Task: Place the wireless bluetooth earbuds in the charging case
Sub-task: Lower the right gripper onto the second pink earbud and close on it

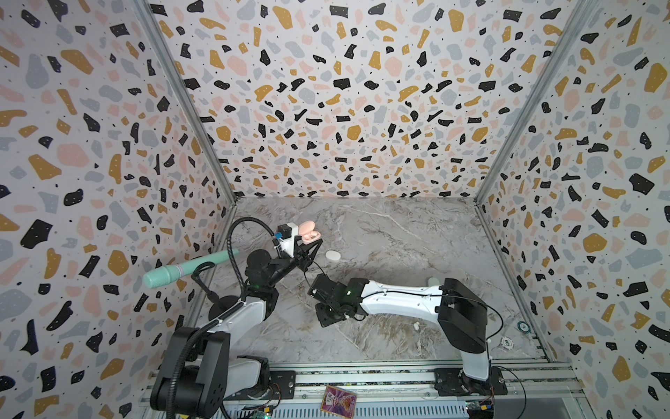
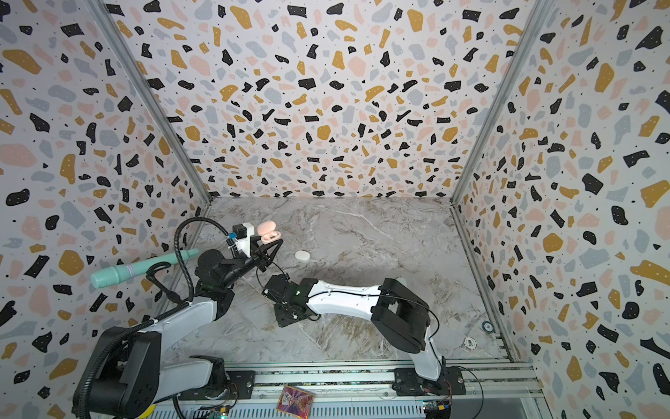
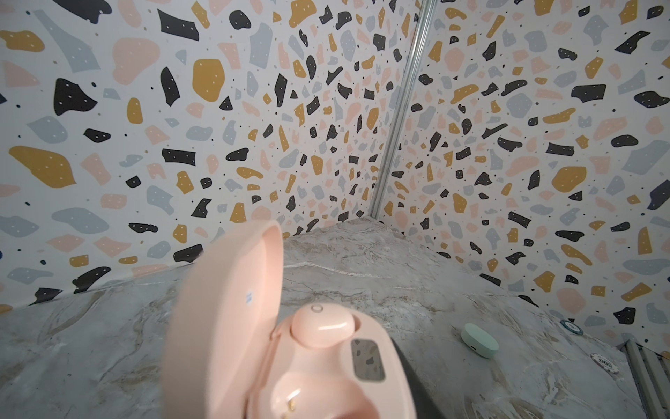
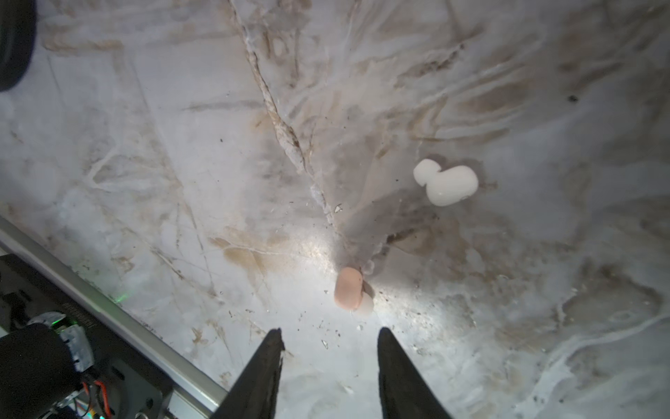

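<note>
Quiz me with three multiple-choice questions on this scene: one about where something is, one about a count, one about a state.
1. The loose pink earbud lies: A on the table, B inside a case, C between closed fingers.
2. Earbuds seated in the pink case: A none, B one, C two.
3. That case's lid is: A shut, B open, C missing.
Answers: A, it rests ahead of the right gripper, whose jaws stand apart; B, one seated earbud beside an empty slot; B, the lid stands raised.
</note>
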Controlling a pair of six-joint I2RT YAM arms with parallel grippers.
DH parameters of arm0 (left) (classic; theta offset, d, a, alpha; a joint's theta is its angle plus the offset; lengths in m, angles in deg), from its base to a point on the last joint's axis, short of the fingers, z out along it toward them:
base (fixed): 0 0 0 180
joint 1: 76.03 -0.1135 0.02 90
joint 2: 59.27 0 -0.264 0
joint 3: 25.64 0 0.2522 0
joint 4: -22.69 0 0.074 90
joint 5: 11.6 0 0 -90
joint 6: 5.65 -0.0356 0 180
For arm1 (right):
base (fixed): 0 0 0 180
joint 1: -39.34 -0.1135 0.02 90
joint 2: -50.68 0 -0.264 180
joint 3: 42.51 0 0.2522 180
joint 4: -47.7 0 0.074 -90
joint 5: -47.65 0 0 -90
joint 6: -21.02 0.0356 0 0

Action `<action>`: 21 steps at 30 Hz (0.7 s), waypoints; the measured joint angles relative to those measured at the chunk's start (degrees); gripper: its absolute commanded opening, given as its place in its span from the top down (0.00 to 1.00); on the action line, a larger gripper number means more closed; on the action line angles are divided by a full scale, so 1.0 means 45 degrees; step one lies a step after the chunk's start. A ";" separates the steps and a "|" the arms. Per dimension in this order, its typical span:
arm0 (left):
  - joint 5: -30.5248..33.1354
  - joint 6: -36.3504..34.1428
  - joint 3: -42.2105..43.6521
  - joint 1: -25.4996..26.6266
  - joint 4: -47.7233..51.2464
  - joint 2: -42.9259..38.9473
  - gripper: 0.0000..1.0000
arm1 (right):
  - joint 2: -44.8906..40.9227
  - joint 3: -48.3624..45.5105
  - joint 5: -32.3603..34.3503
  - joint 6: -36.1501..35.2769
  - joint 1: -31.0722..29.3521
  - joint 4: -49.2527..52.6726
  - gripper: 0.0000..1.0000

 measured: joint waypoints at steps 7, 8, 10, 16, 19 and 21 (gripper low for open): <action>-0.0223 0.0335 -0.0049 -0.0223 -0.0491 0.0209 0.70 | 0.1263 0.1617 0.0277 -0.0233 -0.0049 0.1083 0.66; -0.0238 0.0384 -0.0049 -0.0243 -0.0534 0.0214 0.70 | 0.1350 0.1734 0.0311 -0.0282 -0.0053 0.1175 0.66; -0.0253 0.0442 -0.0053 -0.0248 -0.0597 0.0228 0.70 | 0.1515 0.1923 0.0374 -0.0364 -0.0058 0.1379 0.67; -0.0345 0.0631 -0.0068 -0.0257 -0.0719 0.0316 0.70 | 0.1923 0.2409 0.0525 -0.0578 -0.0078 0.1914 0.71; -0.0427 0.0729 -0.0068 -0.0257 -0.0792 0.0340 0.70 | 0.1982 0.2409 0.0602 -0.0602 -0.0078 0.2074 0.72; -0.0476 0.0787 -0.0068 -0.0257 -0.0826 0.0359 0.70 | 0.1996 0.2409 0.0612 -0.0607 -0.0078 0.2181 0.72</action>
